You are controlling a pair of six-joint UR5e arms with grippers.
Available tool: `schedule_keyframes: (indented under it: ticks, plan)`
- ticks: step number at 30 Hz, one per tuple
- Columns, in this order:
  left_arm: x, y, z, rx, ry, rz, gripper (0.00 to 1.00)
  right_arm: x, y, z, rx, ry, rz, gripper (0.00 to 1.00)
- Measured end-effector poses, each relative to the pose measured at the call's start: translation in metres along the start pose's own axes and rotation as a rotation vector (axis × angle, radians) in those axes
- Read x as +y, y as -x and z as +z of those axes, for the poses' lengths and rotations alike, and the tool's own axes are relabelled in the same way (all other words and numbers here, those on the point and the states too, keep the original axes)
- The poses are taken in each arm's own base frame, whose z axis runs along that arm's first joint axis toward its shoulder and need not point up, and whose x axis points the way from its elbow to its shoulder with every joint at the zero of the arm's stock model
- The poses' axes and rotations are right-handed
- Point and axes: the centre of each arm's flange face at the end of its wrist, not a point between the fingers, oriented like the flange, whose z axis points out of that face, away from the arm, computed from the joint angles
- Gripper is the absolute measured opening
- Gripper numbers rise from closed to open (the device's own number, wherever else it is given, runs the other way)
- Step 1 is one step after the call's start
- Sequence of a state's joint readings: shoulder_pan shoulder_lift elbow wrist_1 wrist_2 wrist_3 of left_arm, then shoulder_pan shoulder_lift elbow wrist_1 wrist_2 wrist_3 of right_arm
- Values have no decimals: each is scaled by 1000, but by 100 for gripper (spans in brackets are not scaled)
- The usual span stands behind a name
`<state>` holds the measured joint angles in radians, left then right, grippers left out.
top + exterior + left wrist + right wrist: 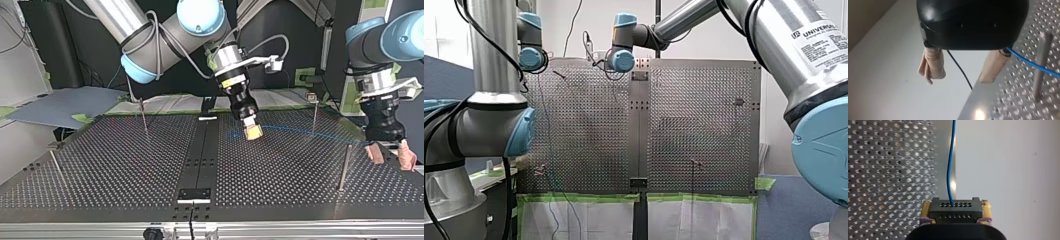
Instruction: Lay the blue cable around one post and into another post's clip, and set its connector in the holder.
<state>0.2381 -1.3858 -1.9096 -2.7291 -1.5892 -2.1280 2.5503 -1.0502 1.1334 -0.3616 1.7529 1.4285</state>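
Near the top view's centre, my right arm's yellow-padded gripper [252, 132] is clamped on the black perforated block connector [955, 210]. The thin blue cable [300, 131] runs from it rightward, ending beside my left arm's beige-padded gripper [391, 156], whose jaws stand wide and empty. The cable is judged light and limp, best held at the rigid connector.

Cut off ahead of right pincer [956, 204]: far run of blue cable [949, 170]. Buried under pincer housing: base of connector [955, 210]. Hidden behind black housing of left pincer [958, 78]: cable's near stretch, end unseen. Blurred beside left pincer: post [1041, 65], clip unreadable. Not discernible in front view: either pincer, screened by wrist joints.
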Motion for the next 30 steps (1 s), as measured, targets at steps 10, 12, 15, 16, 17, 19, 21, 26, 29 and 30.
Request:
schedule_keyframes:
  ticks: [10,12,15,16,17,19,21,26,29,30]
  plan:
    - [21,-3,18,8,-40,-7,100,2,-3,2,-6,3,-8,0]
    - [21,-1,20,0,-62,-19,100,3,-6,4,-2,4,-9,0]
    - [20,-1,23,-4,-92,-36,100,3,-11,6,8,7,-9,0]
    - [20,-1,24,-5,-100,-42,100,3,-12,7,11,7,-9,0]
    - [20,-1,25,-4,-107,-49,100,4,-13,8,17,7,-8,0]
    - [22,-3,27,-2,-115,-67,100,4,-15,9,24,7,-7,0]
    - [24,-5,31,-1,-117,-82,100,4,-16,10,29,5,-6,0]
    - [27,-3,41,-16,-117,-103,100,5,-20,14,44,0,0,0]
    - [25,-2,52,-24,-129,-126,100,6,-22,16,52,0,3,0]
    - [25,-2,56,-25,-133,-136,100,7,-23,17,54,1,4,0]
